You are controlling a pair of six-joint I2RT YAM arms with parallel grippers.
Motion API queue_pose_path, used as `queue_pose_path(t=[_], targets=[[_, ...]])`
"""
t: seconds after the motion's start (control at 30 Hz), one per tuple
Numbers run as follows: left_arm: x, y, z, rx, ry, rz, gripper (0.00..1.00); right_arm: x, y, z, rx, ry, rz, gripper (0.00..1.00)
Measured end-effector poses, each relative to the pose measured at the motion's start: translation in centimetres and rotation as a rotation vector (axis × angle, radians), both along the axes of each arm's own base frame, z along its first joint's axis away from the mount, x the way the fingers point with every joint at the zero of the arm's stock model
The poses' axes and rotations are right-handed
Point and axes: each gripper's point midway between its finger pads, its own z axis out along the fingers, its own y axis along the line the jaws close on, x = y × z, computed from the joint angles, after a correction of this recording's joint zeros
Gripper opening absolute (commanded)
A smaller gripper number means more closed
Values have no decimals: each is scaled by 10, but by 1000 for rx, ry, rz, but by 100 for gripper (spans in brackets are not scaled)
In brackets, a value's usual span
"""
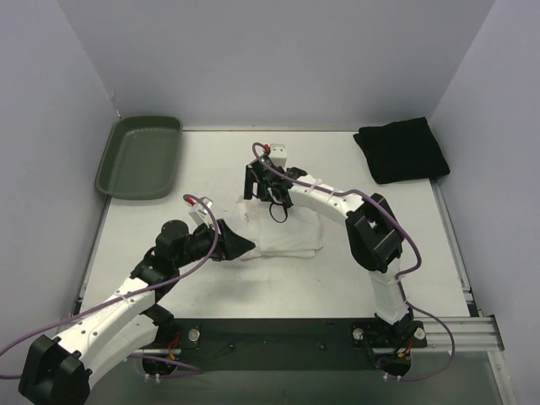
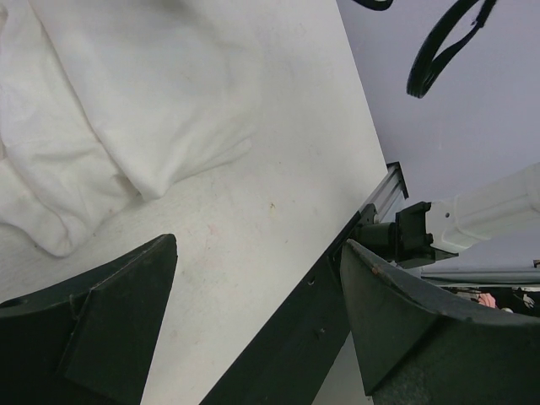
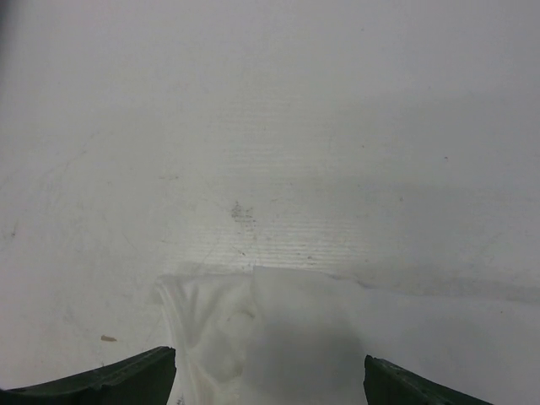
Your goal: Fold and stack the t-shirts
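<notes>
Black fingers of the left gripper [image 1: 243, 246] are seen spread wide and empty at lower centre, just beside the left edge of the white t-shirt [image 1: 285, 234]. This shirt lies partly folded on the desk [image 1: 278, 291] at mid-frame. Over its far edge the right gripper [image 1: 263, 196] is held with fingers wide, cloth below them but nothing clamped. The black t-shirt [image 1: 402, 150] is found folded at upper right. Folding of the white one is judged in hand. A fresh grasp of an edge is called for next, then stacking.
</notes>
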Motion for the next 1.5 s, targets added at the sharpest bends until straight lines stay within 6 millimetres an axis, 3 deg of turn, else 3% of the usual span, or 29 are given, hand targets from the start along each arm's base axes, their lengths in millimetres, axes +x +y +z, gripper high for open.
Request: queue_pose_path(t=[0.1, 0.2, 0.27, 0.47, 0.53, 0.7, 0.97, 1.1, 1.23, 1.4, 1.5], targets=[[-1, 1, 3, -4, -10, -1, 88, -7, -7, -5, -21, 7, 16, 96], [-1, 0, 2, -2, -9, -2, 88, -22, -25, 6, -35, -11, 17, 96], [1, 0, -3, 9, 2, -4, 88, -37, -40, 22, -39, -35, 15, 97], [15, -9, -23, 69, 84, -9, 88, -84, -84, 99, 43, -193, -8, 98], [26, -17, -20, 76, 92, -14, 88, -95, -97, 109, 64, -217, -11, 98], [42, -39, -23, 80, 101, -40, 87, -92, -125, 84, 10, -167, -42, 97], [40, -98, -37, 84, 127, -122, 87, -53, -145, 39, 0, -55, -40, 95], [35, -121, -33, 63, 111, -141, 86, -29, -133, 29, 60, -19, 0, 95], [32, -138, -38, 62, 108, -152, 85, -3, -107, 29, 145, -1, 61, 94], [41, -137, -66, 115, 137, -105, 84, 11, -75, 23, 234, 36, 148, 93], [47, -134, -80, 147, 148, -68, 84, 9, -67, 7, 257, 82, 168, 93]])
